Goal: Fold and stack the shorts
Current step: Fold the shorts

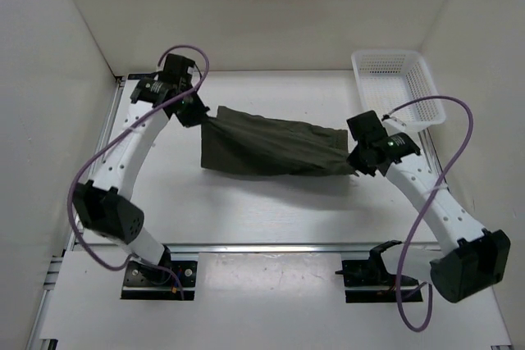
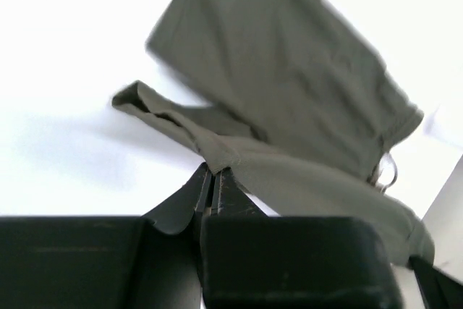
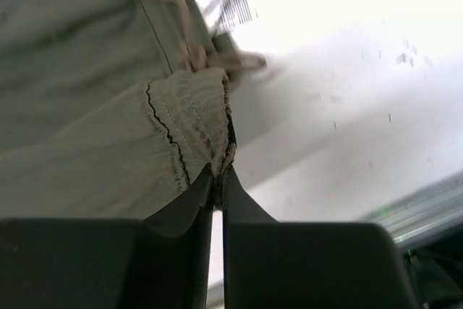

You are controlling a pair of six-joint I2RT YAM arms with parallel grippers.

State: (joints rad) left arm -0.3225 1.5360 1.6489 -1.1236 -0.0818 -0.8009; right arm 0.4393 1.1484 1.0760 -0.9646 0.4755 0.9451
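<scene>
The dark olive-green shorts hang stretched between my two grippers above the white table, sagging in the middle. My left gripper is shut on the left end, pinching a hem corner. My right gripper is shut on the right end, pinching the gathered waistband. The drawstring and a small white tag dangle near the waistband. In the left wrist view the cloth spreads away from my fingers toward the far end.
A white mesh basket stands at the back right of the table. White walls enclose the left, back and right sides. A metal rail runs along the near edge by the arm bases.
</scene>
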